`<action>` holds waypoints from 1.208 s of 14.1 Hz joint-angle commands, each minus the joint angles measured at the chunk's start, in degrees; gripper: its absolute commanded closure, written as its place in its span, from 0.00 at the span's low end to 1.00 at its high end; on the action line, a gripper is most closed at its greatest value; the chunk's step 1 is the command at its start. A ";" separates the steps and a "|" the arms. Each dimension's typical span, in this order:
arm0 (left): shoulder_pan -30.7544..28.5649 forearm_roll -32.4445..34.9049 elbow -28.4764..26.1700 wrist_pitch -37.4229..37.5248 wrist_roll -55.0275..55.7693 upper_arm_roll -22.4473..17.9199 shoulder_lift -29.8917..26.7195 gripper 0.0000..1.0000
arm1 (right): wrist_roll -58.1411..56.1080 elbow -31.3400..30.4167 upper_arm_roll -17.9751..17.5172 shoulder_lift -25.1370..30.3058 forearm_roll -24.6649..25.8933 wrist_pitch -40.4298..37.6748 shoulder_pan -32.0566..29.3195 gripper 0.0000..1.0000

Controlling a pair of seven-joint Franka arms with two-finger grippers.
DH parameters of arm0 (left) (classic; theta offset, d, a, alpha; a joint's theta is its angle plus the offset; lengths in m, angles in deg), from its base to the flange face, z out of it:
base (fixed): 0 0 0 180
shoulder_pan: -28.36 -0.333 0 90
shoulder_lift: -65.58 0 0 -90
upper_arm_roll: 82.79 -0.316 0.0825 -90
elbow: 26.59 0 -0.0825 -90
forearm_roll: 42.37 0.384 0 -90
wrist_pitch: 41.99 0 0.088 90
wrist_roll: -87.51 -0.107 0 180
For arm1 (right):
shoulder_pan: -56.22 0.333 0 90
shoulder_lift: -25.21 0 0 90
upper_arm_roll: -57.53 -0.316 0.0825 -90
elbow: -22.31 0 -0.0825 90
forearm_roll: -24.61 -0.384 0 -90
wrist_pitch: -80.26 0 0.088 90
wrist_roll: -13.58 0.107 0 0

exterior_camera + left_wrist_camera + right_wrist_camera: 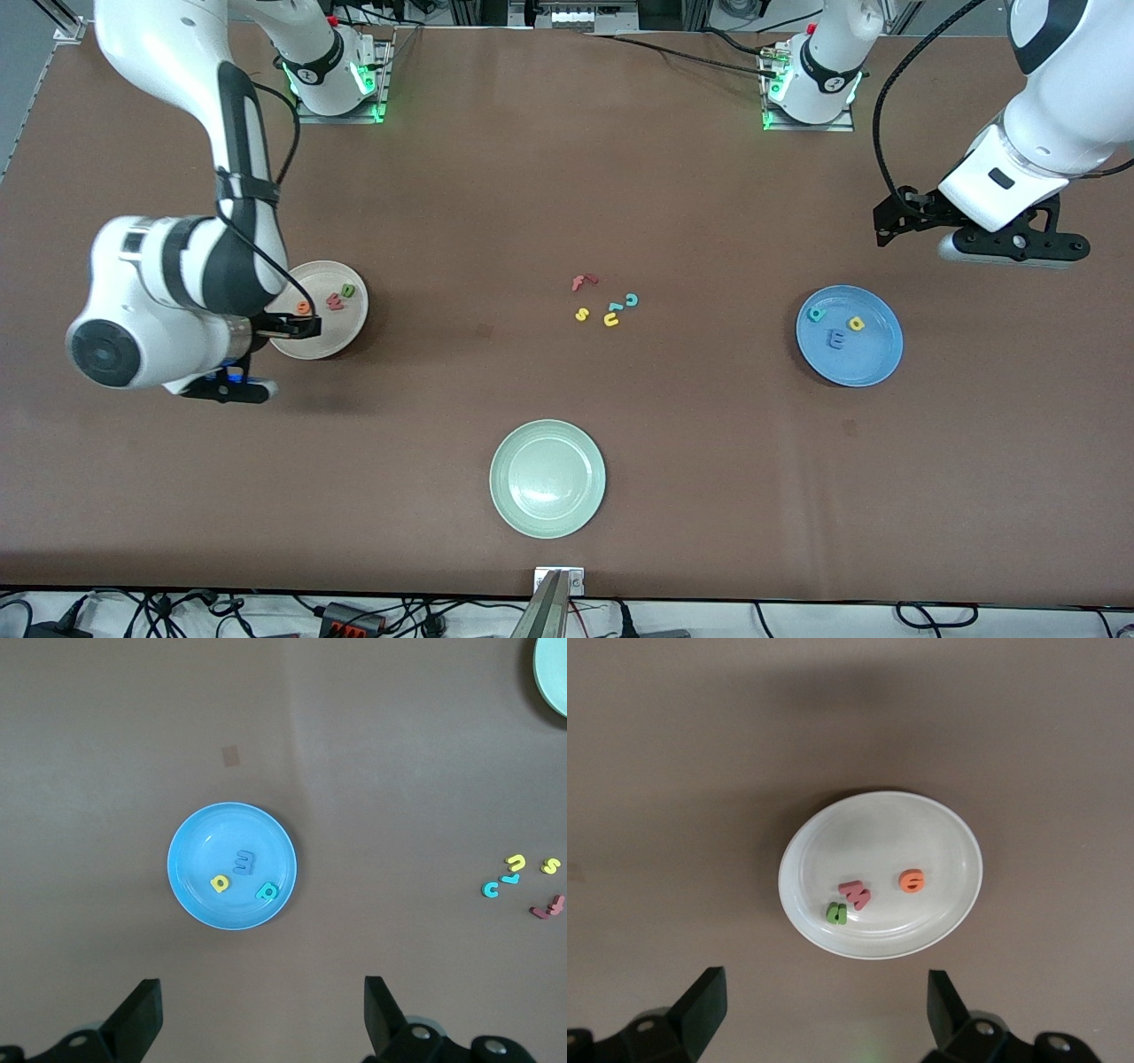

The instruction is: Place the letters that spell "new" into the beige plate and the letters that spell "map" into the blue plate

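Your inventory, front view:

- Beige plate [330,341], mid-left of frame: holds green n [349,290], pink w [335,301], orange e [303,307].
- Blue plate [850,363], mid-right: holds teal p [816,313], yellow a [856,323], blue m [836,338].
- Green plate [547,478], lower centre.
- Spare letters [606,301], centre, on the bare table.
- Right gripper [301,326]: over the beige plate, jaws spread wide, holding nothing.
- Left gripper [261,1014]: waits above the blue plate, jaws wide apart, holding nothing.
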 commanded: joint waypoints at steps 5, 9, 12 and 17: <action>-0.59 -1.02 -0.60 0.95 -1.02 0.63 -2.48 0.00 | 0.65 1.30 -0.90 7.25 0.26 0.48 -1.71 0.00; -0.68 -1.02 -0.51 0.43 -1.19 0.63 -2.84 0.00 | 0.21 1.12 -12.72 15.59 10.15 3.65 -10.03 0.00; -0.59 -1.11 -0.34 0.95 -1.19 0.63 -2.84 0.00 | -0.40 0.60 -21.63 20.70 14.58 4.00 -19.62 0.00; -1.21 -1.19 0.10 1.65 -1.28 -0.07 -2.84 0.00 | -1.72 -3.63 -29.21 26.95 16.07 1.21 -31.69 0.00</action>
